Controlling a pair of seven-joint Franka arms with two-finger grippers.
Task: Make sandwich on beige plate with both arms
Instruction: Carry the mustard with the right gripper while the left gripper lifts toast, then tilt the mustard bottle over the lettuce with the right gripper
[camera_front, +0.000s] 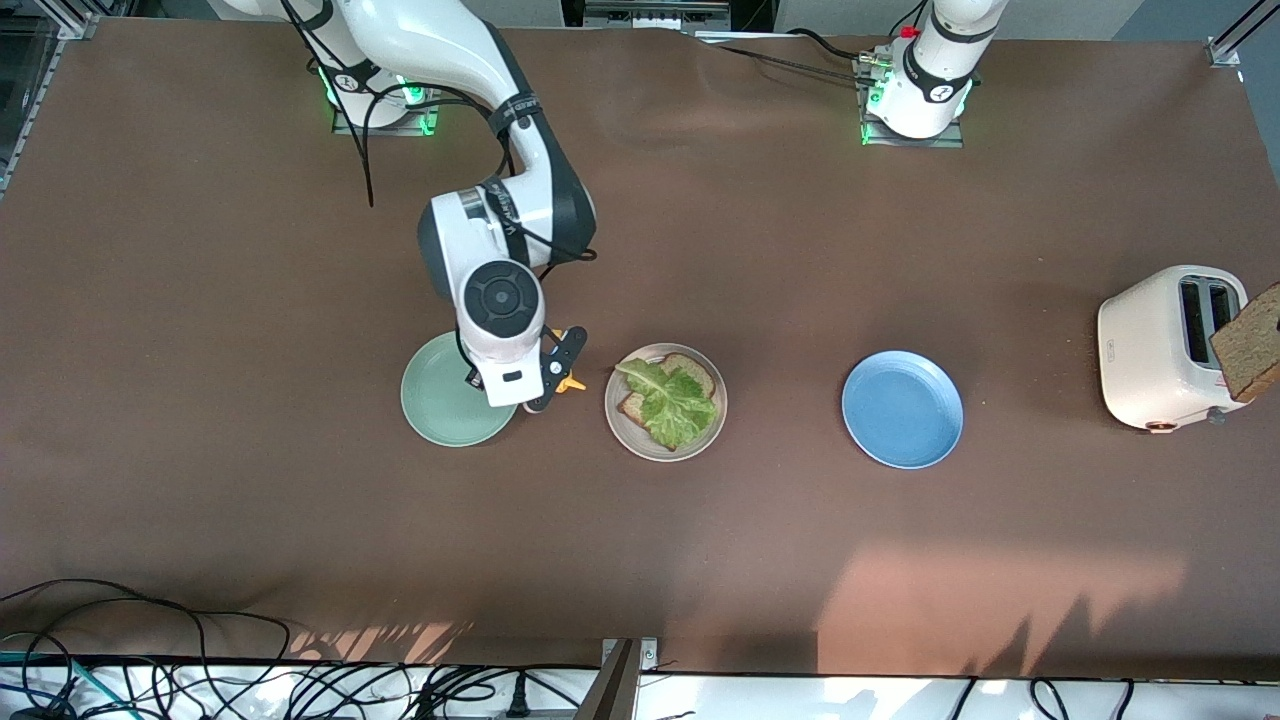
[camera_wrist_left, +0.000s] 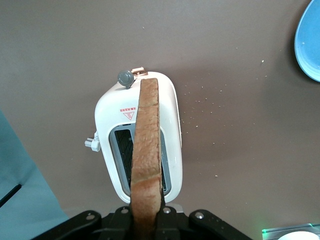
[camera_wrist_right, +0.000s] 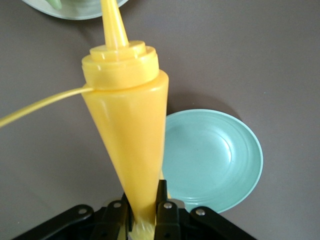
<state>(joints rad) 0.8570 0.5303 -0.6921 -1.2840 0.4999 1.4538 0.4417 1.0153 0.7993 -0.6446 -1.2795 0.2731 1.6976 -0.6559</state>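
My right gripper (camera_wrist_right: 142, 220) clamps a yellow conical squeeze bottle (camera_wrist_right: 127, 135) beside the empty mint green plate (camera_front: 445, 405). My left gripper (camera_wrist_left: 147, 220) grips a brown wholegrain toast slice (camera_wrist_left: 147, 155) above the white two-slot toaster (camera_front: 1165, 360). The round beige plate (camera_front: 618, 425) between the mint plate and the empty blue plate (camera_front: 902, 408) holds toast (camera_front: 690, 372) under ruffled green lettuce (camera_front: 668, 400).
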